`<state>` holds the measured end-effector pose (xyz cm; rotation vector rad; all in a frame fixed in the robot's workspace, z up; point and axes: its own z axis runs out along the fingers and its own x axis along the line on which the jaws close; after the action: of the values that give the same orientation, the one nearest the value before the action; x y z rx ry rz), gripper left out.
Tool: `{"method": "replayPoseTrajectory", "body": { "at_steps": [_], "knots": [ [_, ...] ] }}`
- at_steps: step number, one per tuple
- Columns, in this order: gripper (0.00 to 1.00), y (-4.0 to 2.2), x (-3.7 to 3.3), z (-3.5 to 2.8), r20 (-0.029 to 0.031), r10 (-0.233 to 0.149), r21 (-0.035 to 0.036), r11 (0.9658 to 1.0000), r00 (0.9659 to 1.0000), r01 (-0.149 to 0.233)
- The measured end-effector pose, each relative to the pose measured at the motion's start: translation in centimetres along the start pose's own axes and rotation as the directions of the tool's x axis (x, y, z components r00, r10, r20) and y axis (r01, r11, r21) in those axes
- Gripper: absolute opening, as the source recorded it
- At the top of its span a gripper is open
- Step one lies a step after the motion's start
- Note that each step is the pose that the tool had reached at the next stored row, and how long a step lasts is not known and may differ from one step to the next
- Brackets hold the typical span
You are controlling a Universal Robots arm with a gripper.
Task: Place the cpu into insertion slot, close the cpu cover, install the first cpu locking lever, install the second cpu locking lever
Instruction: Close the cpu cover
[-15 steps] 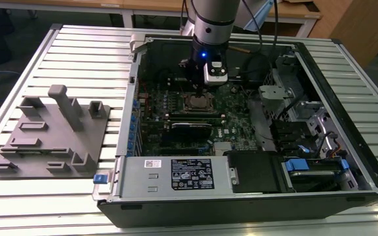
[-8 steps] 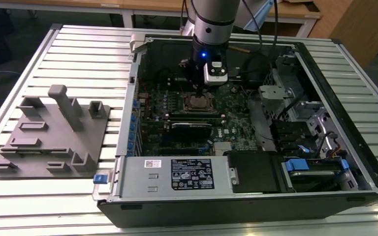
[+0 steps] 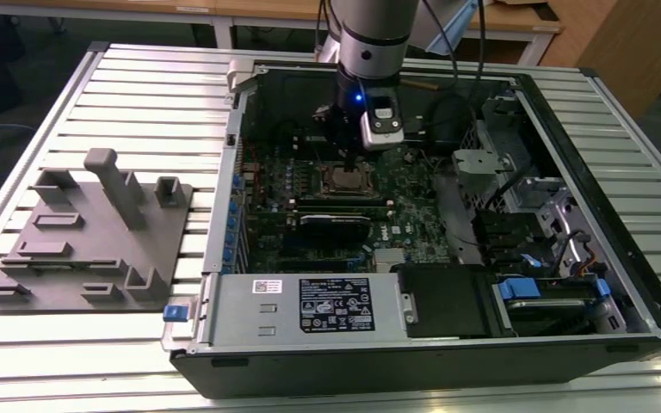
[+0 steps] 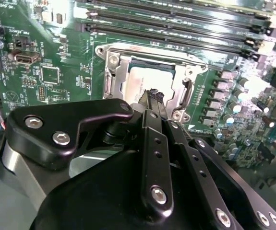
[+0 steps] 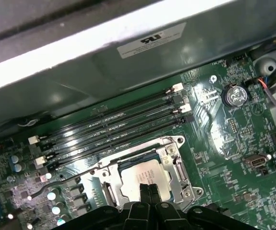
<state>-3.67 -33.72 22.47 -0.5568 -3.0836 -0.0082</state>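
Note:
The cpu (image 5: 138,173) lies flat in the insertion slot (image 3: 348,180), its dull silver top facing up (image 4: 145,78). The cpu cover (image 5: 176,165), a thin silvery frame, lies down around the chip, as the second wrist view (image 4: 113,79) also shows. A thin wire lever (image 5: 66,178) runs out from the socket's corner over the green board. My gripper (image 5: 148,186) is shut, its two black fingertips pressed together with nothing between them. It stands right over the cpu's top (image 4: 153,95), and in the exterior view it hangs from the arm straight above the socket (image 3: 346,160).
Long black memory slots (image 5: 114,120) run beside the socket, and a coin battery (image 5: 234,95) sits on the board. The open case holds a power supply box (image 3: 307,305), a black card (image 3: 333,225) and drive bays (image 3: 526,215). A grey fixture block (image 3: 89,241) stands on the slatted table at the exterior view's left.

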Motion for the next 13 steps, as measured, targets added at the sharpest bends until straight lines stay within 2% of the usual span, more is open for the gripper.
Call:
{"method": "replayPoseTrajectory", "body": {
  "at_steps": [3,5,8,11,13],
  "knots": [
    [0.11,0.00,0.00,0.10,0.0078,-0.032,-0.0027,0.9995,0.9995,0.032],
    [0.11,0.00,-0.01,0.17,0.0106,-0.056,-0.0041,0.9984,0.9984,0.056],
    [0.11,0.00,0.00,0.26,0.0118,-0.097,-0.0052,0.9952,0.9952,0.097],
    [0.11,0.00,0.00,0.31,0.0115,-0.137,-0.0054,0.9905,0.9905,0.137],
    [0.11,0.00,0.00,0.31,0.0114,-0.142,-0.0053,0.9899,0.9898,0.142]
  ]
}}
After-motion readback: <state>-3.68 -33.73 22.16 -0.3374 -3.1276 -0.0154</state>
